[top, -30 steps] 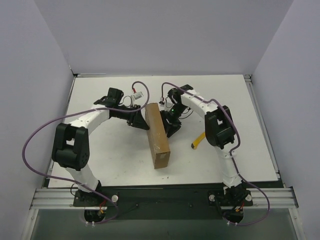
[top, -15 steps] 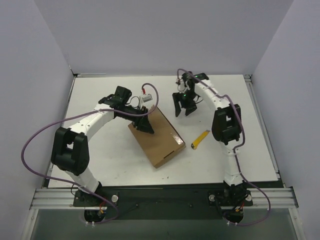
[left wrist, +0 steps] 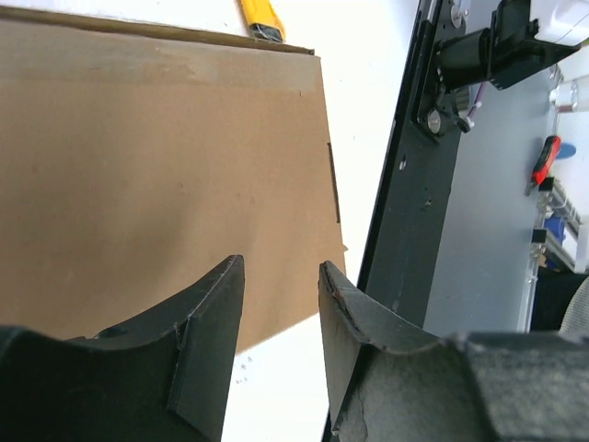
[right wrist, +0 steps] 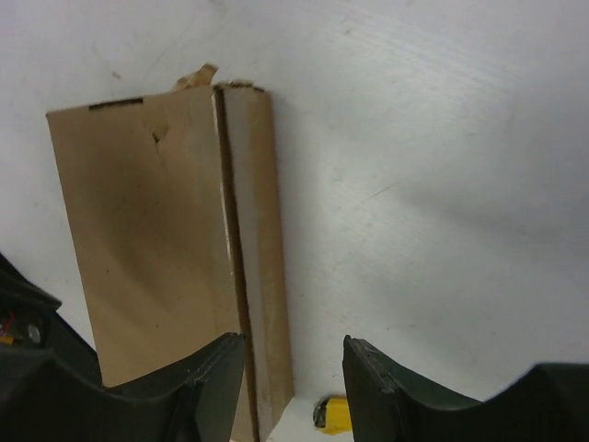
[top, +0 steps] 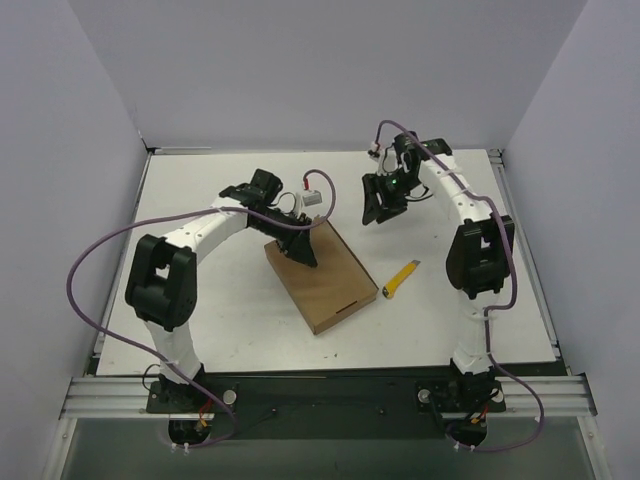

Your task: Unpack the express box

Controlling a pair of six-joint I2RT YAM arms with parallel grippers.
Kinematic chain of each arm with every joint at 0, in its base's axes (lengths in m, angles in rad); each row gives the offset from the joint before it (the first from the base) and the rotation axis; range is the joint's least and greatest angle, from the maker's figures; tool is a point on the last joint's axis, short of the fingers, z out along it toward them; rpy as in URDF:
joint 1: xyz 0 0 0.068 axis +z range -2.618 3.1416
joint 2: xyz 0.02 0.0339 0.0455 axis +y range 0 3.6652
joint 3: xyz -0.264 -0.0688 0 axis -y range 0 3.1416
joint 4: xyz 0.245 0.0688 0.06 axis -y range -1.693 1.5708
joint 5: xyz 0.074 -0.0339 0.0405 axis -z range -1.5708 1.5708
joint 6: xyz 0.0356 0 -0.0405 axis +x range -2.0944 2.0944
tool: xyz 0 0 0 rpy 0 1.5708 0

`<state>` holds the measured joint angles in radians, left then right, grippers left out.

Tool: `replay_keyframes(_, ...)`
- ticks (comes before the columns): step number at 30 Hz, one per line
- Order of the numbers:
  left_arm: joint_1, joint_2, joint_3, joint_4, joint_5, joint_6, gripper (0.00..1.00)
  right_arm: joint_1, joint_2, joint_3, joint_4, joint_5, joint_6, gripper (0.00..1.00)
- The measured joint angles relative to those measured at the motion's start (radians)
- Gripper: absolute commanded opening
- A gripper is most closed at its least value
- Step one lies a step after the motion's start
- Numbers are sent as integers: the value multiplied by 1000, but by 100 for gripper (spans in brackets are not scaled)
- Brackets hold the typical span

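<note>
Express box (top: 322, 278), flat brown corrugated cardboard, closed at frame centre, contents hidden. Left gripper (top: 299, 249) over it, parted, empty; right gripper (top: 379, 211) upper right, parted, empty.

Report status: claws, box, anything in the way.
Both open, empty: left claw over the box, far edge; right claw clear of it. Box flat, lid shut. Yellow cutter beside it; nothing on the lid.
</note>
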<state>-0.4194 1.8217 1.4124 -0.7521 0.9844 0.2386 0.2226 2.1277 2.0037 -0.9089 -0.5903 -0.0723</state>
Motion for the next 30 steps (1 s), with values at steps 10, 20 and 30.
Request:
replay_keyframes(10,-13,147,-21,-108,-10,178,46,68,-3,-169,20,-27,-61,46)
replay_keyframes(20,-11,154,-14,-127,-4,233,46,80,31,-167,34,-45,-84,47)
replay_keyframes(30,-11,159,-5,-139,-3,238,46,119,51,-171,34,-48,-113,47)
